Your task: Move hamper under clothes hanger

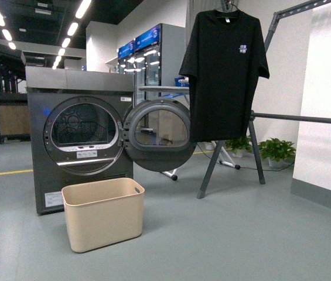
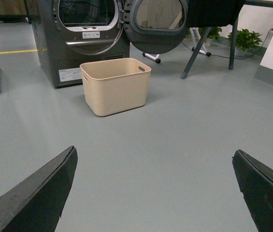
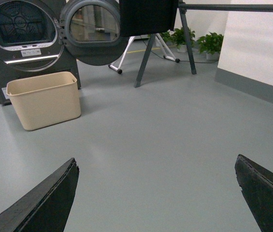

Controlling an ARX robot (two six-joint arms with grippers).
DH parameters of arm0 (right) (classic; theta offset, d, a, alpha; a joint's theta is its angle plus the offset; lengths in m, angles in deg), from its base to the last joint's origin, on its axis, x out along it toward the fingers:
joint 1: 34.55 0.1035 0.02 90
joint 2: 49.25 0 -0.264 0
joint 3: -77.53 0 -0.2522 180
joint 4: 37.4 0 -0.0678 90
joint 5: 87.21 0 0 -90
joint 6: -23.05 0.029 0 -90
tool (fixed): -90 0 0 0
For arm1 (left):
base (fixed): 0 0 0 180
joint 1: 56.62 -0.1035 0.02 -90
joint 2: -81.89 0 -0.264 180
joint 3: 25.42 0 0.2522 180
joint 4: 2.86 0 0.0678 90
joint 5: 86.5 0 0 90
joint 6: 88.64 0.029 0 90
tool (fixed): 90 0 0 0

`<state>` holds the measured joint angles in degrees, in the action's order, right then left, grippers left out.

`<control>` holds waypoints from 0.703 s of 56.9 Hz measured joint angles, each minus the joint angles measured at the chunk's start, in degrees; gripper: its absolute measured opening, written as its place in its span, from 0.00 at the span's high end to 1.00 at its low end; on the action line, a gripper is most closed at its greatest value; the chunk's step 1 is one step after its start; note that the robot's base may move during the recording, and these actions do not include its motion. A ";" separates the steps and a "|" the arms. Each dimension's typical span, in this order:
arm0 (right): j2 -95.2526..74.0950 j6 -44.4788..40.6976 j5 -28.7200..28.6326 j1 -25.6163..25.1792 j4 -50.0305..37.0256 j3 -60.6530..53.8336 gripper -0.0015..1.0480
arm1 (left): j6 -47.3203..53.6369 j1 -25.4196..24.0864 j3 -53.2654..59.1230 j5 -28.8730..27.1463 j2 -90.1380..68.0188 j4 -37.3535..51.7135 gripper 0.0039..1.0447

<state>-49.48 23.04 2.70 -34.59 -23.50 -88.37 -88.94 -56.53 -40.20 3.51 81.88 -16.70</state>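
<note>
The left gripper (image 2: 154, 152) is spread wide with nothing between its dark, matte, wedge-shaped fingers (image 2: 39, 195). Bare grey floor (image 2: 175, 130), smooth and faintly glossy, runs unbroken ahead of it to the hamper (image 2: 117, 87). The hamper (image 1: 103, 213) stands well ahead of both grippers, toward the left arm's side. It is a beige plastic tub with rounded corners, a rolled rim and a handle slot, set upright just in front of the dark grey metal dryer (image 1: 74, 137). The dryer's round glass-centred door (image 1: 159, 137) hangs open beyond the tub's far right corner. Further right, a black T-shirt (image 1: 224, 73) hangs from the clothes hanger (image 1: 212, 170). This dark metal-tube rack has splayed legs and a long horizontal bar, and the floor beneath it is open. The hamper sits well apart from those legs, not under the rack. The right gripper (image 3: 156, 160) is likewise wide and empty, with clear floor ahead. A white wall (image 1: 329, 105) with a grey skirting bounds the far right.
</note>
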 joint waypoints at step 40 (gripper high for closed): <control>0.00 0.00 0.00 0.00 -0.02 0.00 0.08 | 0.00 0.00 0.00 -0.09 -0.02 0.00 0.06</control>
<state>-49.48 23.04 2.70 -34.59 -23.52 -88.37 -88.94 -56.53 -40.20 3.43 81.86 -16.70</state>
